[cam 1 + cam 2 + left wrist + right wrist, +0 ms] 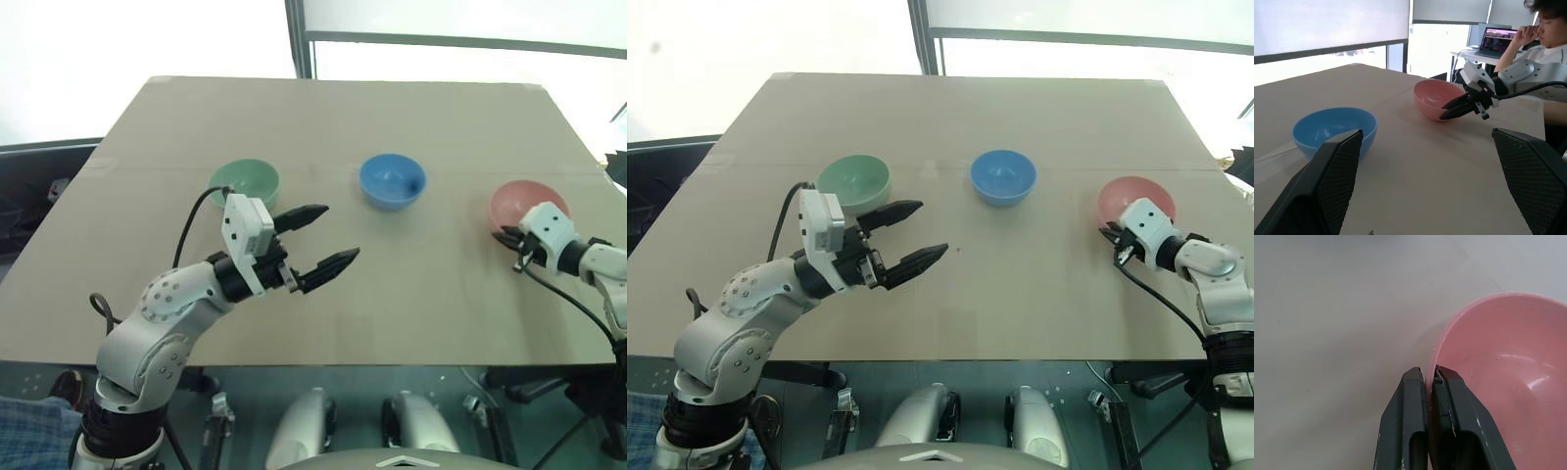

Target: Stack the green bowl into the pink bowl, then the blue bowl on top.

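The pink bowl (527, 203) sits upright near the right edge of the table (323, 117), and the right claw (1430, 377) has pinched its near rim, one black finger inside the bowl and the other outside, closed tight on the wall. The blue bowl (392, 180) stands alone in the middle of the table, well apart from the pink one. Further left is the green bowl (245, 182), also upright and on its own. The left claw (326, 238) hangs above the table just in front of the green bowl, its fingers spread wide and holding nothing. Beyond the table's right side a person (1542, 29) sits by an open laptop (1497, 38).
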You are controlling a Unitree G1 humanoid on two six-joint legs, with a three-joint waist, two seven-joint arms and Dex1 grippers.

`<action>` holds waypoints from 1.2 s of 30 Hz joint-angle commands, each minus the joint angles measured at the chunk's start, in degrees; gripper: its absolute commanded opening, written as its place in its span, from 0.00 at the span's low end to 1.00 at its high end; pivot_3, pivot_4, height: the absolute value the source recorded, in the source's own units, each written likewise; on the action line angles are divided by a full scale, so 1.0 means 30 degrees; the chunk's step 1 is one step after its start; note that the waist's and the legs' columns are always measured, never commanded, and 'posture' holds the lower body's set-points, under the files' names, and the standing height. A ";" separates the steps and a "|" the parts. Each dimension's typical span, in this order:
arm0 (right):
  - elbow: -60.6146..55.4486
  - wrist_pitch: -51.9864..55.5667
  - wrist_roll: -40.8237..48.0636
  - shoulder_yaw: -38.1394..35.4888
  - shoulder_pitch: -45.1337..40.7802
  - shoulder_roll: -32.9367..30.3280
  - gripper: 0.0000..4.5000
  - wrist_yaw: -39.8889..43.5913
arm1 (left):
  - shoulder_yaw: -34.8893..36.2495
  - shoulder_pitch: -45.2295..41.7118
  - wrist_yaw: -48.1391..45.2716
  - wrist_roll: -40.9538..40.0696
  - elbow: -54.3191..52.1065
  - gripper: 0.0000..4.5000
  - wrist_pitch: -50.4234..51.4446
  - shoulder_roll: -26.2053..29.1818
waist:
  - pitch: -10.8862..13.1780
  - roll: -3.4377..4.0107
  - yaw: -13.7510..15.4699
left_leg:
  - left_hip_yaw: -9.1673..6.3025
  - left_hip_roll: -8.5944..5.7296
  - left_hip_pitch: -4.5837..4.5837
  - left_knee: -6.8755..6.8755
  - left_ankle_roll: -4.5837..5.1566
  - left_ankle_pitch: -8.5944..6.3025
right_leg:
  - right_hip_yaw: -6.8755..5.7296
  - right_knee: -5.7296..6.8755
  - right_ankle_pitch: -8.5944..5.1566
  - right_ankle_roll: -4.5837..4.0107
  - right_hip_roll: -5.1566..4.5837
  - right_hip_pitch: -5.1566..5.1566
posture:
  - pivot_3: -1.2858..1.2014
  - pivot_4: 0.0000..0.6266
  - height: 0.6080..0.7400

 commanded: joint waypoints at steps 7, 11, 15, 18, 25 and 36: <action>-0.7113 0.2882 0.2167 0.1054 0.0579 0.0532 0.01 0.1631 | 0.0520 -0.1615 0.1392 -0.0384 0.0797 1.00 0.1647 0.0274 | 0.0003 -0.0001 -0.0017 | -0.0004 0.0007 0.0002 0.0002 0.0002 -0.0001 | 0.0000 0.0004 0.0001 0.0002 0.0009 -0.0002 | 0.52 0.24 1.00; -1.0217 0.4271 0.2545 0.2814 0.0821 0.1375 0.01 0.1940 | 0.0371 -0.2060 0.1623 0.0535 0.1219 1.00 0.1113 0.0224 | 0.0004 -0.0003 0.0005 | -0.0014 0.0012 0.0002 0.0001 0.0000 -0.0001 | -0.0001 0.0003 0.0000 0.0001 0.0017 -0.0004 | 0.52 0.24 1.00; -1.2013 0.5802 0.2079 0.4788 0.0294 0.2598 0.01 0.1286 | 0.0381 -0.2628 0.1956 0.0655 0.1274 1.00 0.1123 -0.0084 | 0.0011 -0.0015 0.0038 | -0.0020 0.0003 -0.0013 0.0001 0.0001 -0.0002 | -0.0003 -0.0006 0.0000 0.0001 0.0002 -0.0013 | 0.52 0.24 1.00; -1.2725 0.6677 0.1791 0.6040 -0.0122 0.3162 0.01 0.1226 | 0.0763 -0.3171 0.2118 0.0423 0.1339 1.00 0.1305 -0.0127 | 0.0012 -0.0020 0.0037 | -0.0028 -0.0001 -0.0015 0.0010 -0.0003 -0.0002 | -0.0009 -0.0005 0.0001 0.0001 -0.0005 -0.0012 | 0.52 0.24 1.00; -1.1882 0.7347 0.0412 0.8887 -0.2099 0.4764 0.08 0.1285 | 0.2303 -0.3044 0.2648 -0.0439 0.0895 1.00 0.1643 0.0039 | 0.0013 -0.0025 0.0006 | -0.0033 -0.0002 -0.0016 -0.0001 -0.0011 0.0002 | -0.0012 0.0003 0.0000 0.0000 0.0013 -0.0036 | 0.52 0.24 1.00; -1.2831 0.9816 0.2423 0.7800 -0.2918 0.4098 0.97 0.2834 | 0.3176 -0.2003 0.2939 -0.1329 0.0035 1.00 0.2078 0.0433 | 0.0017 -0.0043 -0.0008 | -0.0053 -0.0019 -0.0014 0.0008 -0.0011 0.0001 | -0.0026 0.0000 0.0001 0.0001 -0.0010 -0.0035 | 0.52 0.24 1.00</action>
